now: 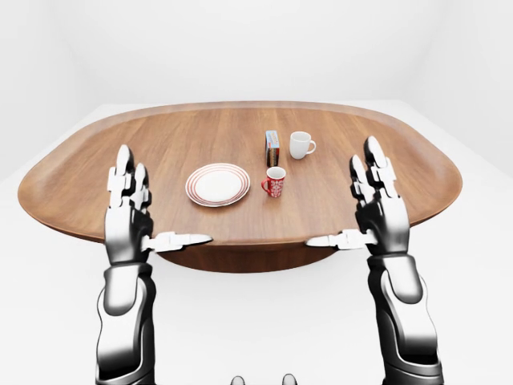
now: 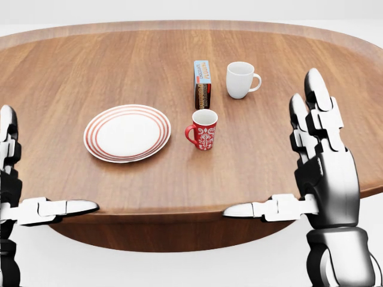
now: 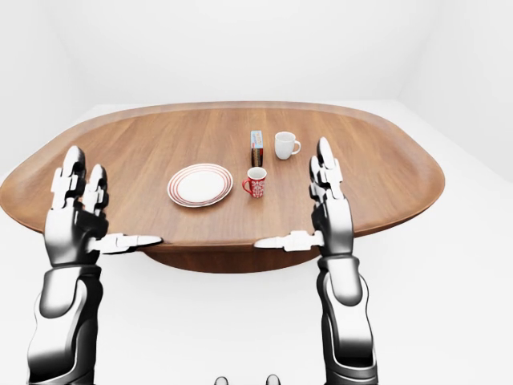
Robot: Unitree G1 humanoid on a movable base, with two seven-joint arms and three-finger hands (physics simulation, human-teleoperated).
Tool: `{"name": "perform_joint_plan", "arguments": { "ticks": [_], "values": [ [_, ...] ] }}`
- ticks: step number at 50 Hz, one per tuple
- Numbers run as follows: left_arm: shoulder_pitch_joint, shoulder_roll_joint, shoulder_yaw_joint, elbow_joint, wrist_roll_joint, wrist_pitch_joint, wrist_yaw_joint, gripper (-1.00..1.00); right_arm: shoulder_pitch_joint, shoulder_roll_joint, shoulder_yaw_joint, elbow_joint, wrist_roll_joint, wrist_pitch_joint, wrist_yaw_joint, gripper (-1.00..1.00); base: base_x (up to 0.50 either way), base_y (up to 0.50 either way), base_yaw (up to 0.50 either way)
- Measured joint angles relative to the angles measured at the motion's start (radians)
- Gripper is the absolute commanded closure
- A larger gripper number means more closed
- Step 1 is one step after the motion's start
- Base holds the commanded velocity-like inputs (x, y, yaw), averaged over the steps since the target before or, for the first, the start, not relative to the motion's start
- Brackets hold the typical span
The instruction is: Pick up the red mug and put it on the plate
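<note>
The red mug (image 2: 203, 129) with a white pattern stands upright near the middle of the wooden table, handle to the left in the head view. Left of it lies the white plate (image 2: 127, 133) with red rings, nothing on it. My left hand (image 1: 159, 208) is raised at the table's near edge, left of and below the plate, fingers straight up and thumb out sideways, open and holding nothing. My right hand (image 2: 272, 149) stands the same way at the lower right of the mug, open, well apart from it.
A white mug (image 2: 240, 79) and a small upright snack box (image 2: 201, 84) stand just above the red mug in the head view. The oval table's near edge (image 2: 179, 215) runs between my two thumbs. White floor surrounds the table.
</note>
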Motion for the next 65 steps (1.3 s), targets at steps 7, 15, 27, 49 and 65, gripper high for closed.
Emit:
{"name": "perform_joint_plan", "arguments": {
  "ticks": [7, 15, 27, 49, 65],
  "values": [
    [-0.017, 0.021, 0.049, -0.068, -0.024, 0.0, 0.003, -1.0, -0.018, -0.009, -0.017, -0.053, -0.003, 0.0, 0.005, -0.97, 0.0, 0.12, 0.0],
    [-0.022, 0.033, 0.084, -0.116, -0.041, 0.0, 0.007, -1.0, -0.032, -0.015, -0.03, -0.091, -0.003, 0.0, 0.003, -0.97, 0.0, 0.5, 0.0],
    [-0.029, 0.043, 0.103, -0.139, -0.05, 0.0, 0.009, -1.0, -0.043, -0.017, -0.036, -0.111, 0.001, 0.0, 0.0, -0.98, 0.0, 0.5, 0.0],
    [-0.017, 0.042, 0.112, -0.138, -0.05, 0.0, 0.004, -1.0, -0.029, -0.013, -0.031, -0.103, 0.006, 0.0, 0.006, -0.97, 0.07, 0.31, 0.0],
    [-0.011, 0.037, 0.108, -0.144, -0.044, 0.0, 0.001, -1.0, -0.02, -0.01, -0.027, -0.091, 0.012, 0.0, 0.012, -0.97, 0.5, 0.09, 0.0]
  ]
}}
